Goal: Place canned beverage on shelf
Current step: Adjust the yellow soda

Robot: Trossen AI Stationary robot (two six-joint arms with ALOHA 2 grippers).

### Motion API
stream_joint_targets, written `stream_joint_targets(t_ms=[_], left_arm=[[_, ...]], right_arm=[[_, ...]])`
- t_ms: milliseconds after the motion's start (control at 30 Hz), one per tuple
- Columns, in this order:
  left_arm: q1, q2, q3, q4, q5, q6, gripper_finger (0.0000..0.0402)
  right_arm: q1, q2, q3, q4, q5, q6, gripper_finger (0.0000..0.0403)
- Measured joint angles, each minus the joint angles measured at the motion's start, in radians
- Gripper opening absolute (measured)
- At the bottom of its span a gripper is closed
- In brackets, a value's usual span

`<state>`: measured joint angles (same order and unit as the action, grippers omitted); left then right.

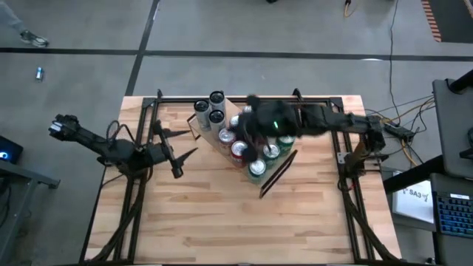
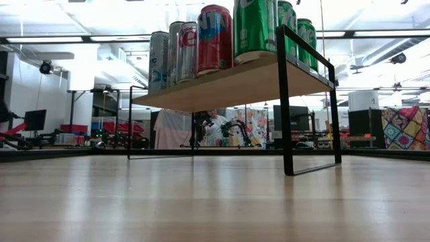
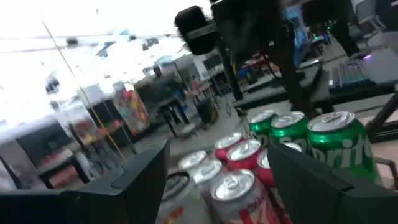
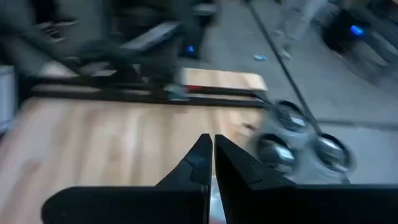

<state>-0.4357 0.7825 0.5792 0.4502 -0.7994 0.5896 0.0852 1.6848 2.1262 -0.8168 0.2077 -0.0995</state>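
On the shelf, which stands near the far middle of the worktop, many cans already stand close together: silver cans at one end, red cans in the middle and green cans at the other end. The right claw hangs above the shelf, over the red and green cans, with its fingers pressed together and holding nothing. The left claw waits beside the shelf, on the side of the silver cans, with its fingers apart and also empty. I see no can lying on the worktop away from the shelf, so I judge that the placing is finished or nearly finished. To do this step well, the right arm should rise straight up from the shelf before it moves sideways, because the cans stand tight and one touch can push a neighbour over the edge. The left claw should stay clear of the shelf frame.
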Motion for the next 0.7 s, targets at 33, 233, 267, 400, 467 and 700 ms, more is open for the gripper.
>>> stream_joint_targets(t_ms=[33,233,267,400,467,700], left_arm=[[0.012,-0.012,0.010,-0.042,0.011,-0.040,0.0256],[0.059,-0.046,0.098,-0.330,0.156,-0.226,0.0256],[0.066,-0.046,0.110,-0.369,0.157,-0.229,0.0256],[0.077,-0.059,0.112,-0.442,0.156,-0.210,0.0256],[0.077,-0.069,0.098,-0.471,0.157,-0.208,0.0256],[0.077,-0.119,0.040,-0.470,0.157,-0.202,0.0256]], right_arm=[[-0.031,0.006,0.000,0.009,-0.007,0.012,0.0009],[-0.172,0.029,0.000,0.021,-0.002,0.118,0.0009],[-0.191,0.033,0.000,0.020,-0.002,0.154,0.0009],[-0.229,0.070,0.000,0.022,0.005,0.199,0.0009],[-0.231,0.094,0.000,0.024,0.004,0.196,0.0009],[-0.230,0.150,0.000,0.027,0.117,0.193,0.0009]])
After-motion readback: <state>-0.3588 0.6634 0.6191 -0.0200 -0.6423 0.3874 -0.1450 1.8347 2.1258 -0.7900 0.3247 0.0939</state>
